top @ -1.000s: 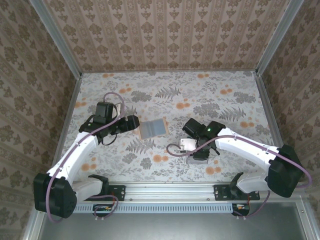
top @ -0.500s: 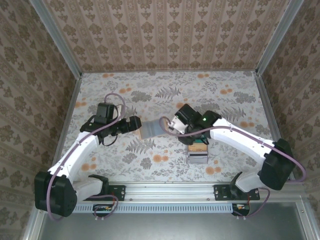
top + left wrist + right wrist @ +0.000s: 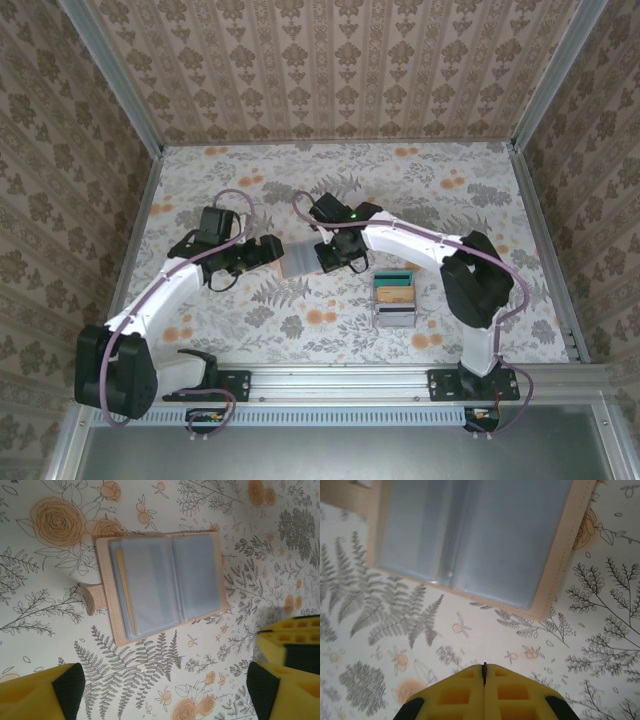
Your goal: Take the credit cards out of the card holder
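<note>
While the card holder (image 3: 165, 585) lies spread open on the table (image 3: 45, 630), tan rim framing grey-blue pockets, left gripper (image 3: 165, 682) gapes wide beside it, right gripper (image 3: 484, 672) pinched closed on nothing.

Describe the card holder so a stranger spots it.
On the floral table, look between the left gripper and right gripper. The card holder lies open there, tan-edged with grey-blue lining. Unlike the clear box nearby, it is a flat bifold.

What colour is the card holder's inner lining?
The card holder is lined pale grey-blue; left wrist view shows it best.
</note>
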Tool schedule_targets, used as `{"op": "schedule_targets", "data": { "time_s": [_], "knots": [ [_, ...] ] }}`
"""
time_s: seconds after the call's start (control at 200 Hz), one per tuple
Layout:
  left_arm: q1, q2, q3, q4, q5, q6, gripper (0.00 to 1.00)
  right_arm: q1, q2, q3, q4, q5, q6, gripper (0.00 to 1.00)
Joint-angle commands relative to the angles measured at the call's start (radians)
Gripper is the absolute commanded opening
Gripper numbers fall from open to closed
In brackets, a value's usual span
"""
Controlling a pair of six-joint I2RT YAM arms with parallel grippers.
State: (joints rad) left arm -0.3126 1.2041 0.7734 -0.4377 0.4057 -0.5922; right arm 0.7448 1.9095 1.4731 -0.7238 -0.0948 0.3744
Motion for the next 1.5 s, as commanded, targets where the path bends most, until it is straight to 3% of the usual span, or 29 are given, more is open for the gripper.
{"op": "schedule_targets", "data": {
  "time_s": [0.0, 0.4, 0.985, 1.495],
  "knots": [
    [0.002, 0.018, -0.021, 0.037, 0.028, -0.047, 0.83, -0.027, 0.044, 0.044, 0.035, -0.005, 0.136, 0.0],
    [-0.019, 0.12, 0.02, 0.071, 0.033, -0.063, 0.64, -0.073, 0.196, 0.139, 0.034, 0.005, 0.188, 0.0],
    [-0.042, 0.317, 0.106, 0.087, 0.041, -0.025, 0.41, -0.02, 0.156, -0.034, 0.145, 0.006, 0.291, 0.0],
    [-0.045, 0.422, 0.128, 0.079, -0.051, 0.006, 0.4, -0.01, 0.144, -0.044, 0.146, -0.005, 0.313, 0.0]
  ]
}}
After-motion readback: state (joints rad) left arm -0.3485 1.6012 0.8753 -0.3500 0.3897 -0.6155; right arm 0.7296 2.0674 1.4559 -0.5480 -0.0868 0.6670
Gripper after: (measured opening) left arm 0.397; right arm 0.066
